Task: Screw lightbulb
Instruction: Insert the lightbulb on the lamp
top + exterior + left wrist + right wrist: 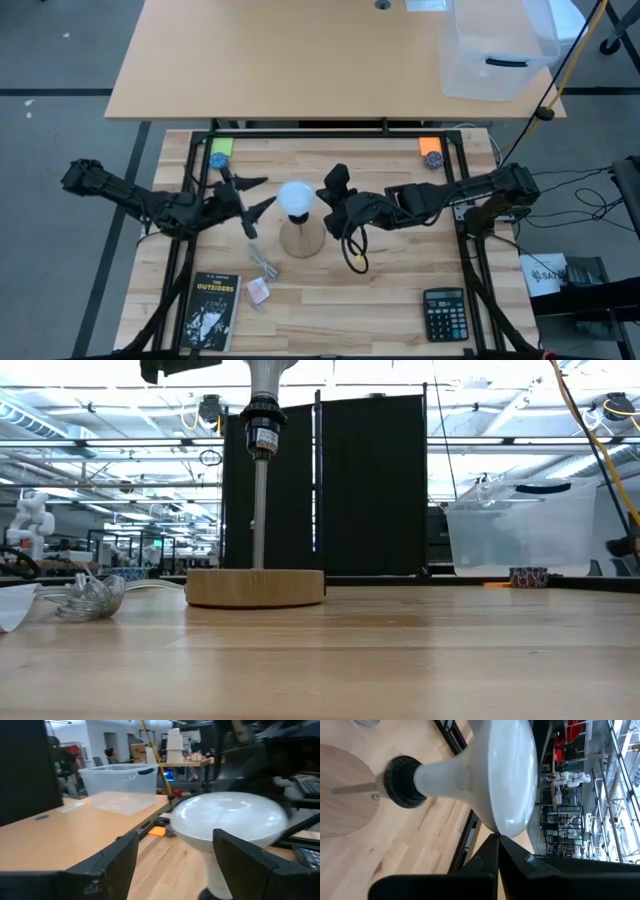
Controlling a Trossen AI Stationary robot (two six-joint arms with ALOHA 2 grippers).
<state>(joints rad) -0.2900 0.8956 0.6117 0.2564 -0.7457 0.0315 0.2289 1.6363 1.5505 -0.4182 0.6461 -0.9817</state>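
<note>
The white lightbulb (296, 198) stands upright with its neck in the black socket (402, 782) on top of the tan wooden stand (301, 240). The stand's round base (255, 587) rests on the table. My left gripper (268, 193) is open on the bulb's left. In the left wrist view its fingers (115, 865) stand short of the globe (230, 817) and touch nothing. My right gripper (324, 196) is shut on the bulb's right, level with the globe (512, 775). My right gripper comes slanting down from the table's right. Its shut fingertips (492, 847) stand at the globe's widest edge (496, 831). I cannot tell whether they touch it. The bulb stays upright in the socket.
A book (210, 310) lies at the near left and a calculator (444, 312) at the near right. A bundled clear cord lies near the stand, and a yellow tag hangs on my right arm's cable. A clear plastic bin (495, 50) stands on the far table.
</note>
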